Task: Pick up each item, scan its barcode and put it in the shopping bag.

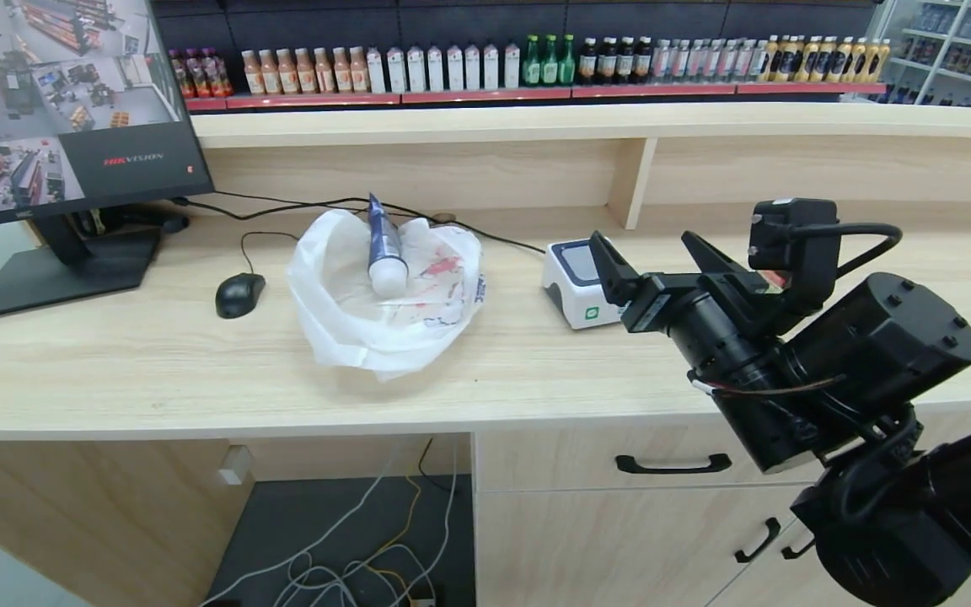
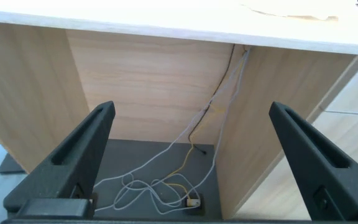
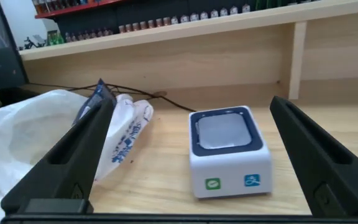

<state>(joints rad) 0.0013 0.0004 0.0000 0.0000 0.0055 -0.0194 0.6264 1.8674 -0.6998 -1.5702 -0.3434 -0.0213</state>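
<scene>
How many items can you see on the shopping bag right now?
1: a blue-and-white tube lying on the crumpled white shopping bag on the counter, left of the scanner. The bag's folds could hide others.

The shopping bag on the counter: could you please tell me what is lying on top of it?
A blue and white tube lies on the crumpled white shopping bag. Whatever may be beneath its folds is covered by the plastic.
</scene>
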